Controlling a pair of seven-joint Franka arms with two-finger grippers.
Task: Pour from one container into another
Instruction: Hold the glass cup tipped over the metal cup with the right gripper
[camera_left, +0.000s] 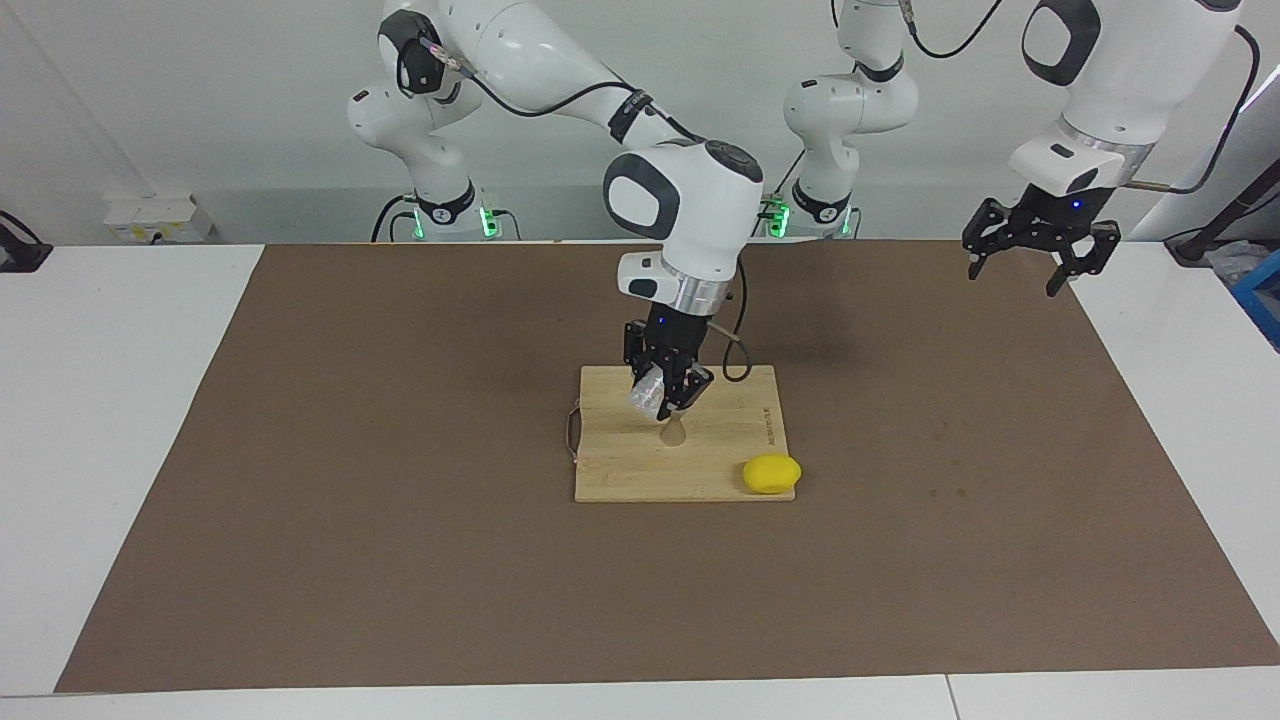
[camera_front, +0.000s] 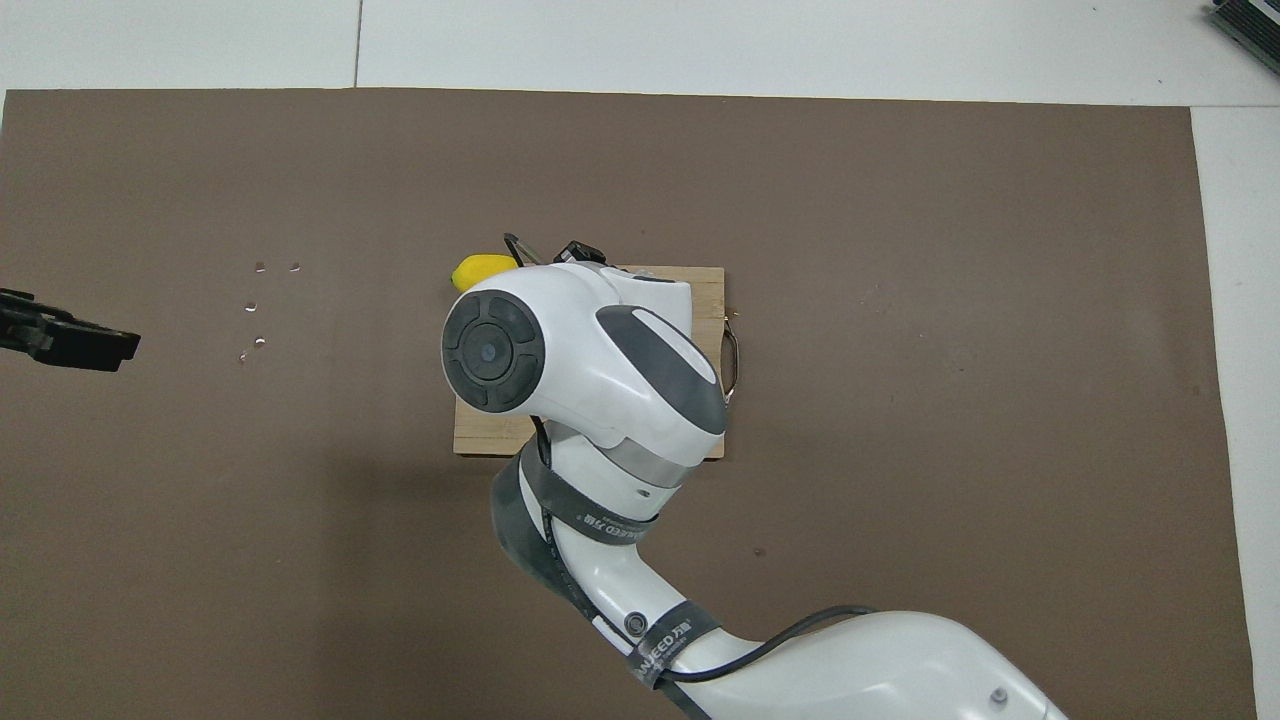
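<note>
My right gripper (camera_left: 668, 396) is shut on the clear frosty glass cup (camera_left: 647, 392) and holds it tilted just above the small silver jigger (camera_left: 675, 432). The jigger stands upright on the wooden cutting board (camera_left: 620, 470). In the overhead view the right arm covers the cup and the jigger; only a bit of the board (camera_front: 480, 425) shows. My left gripper (camera_left: 1016, 274) is open and empty, raised over the mat's corner at the left arm's end; it also shows in the overhead view (camera_front: 70, 340). The left arm waits.
A yellow lemon (camera_left: 771, 473) lies at the board's corner farthest from the robots, toward the left arm's end, and shows in the overhead view (camera_front: 478, 270). The board lies on a brown mat (camera_left: 400, 500). A few small specks (camera_front: 255, 305) mark the mat.
</note>
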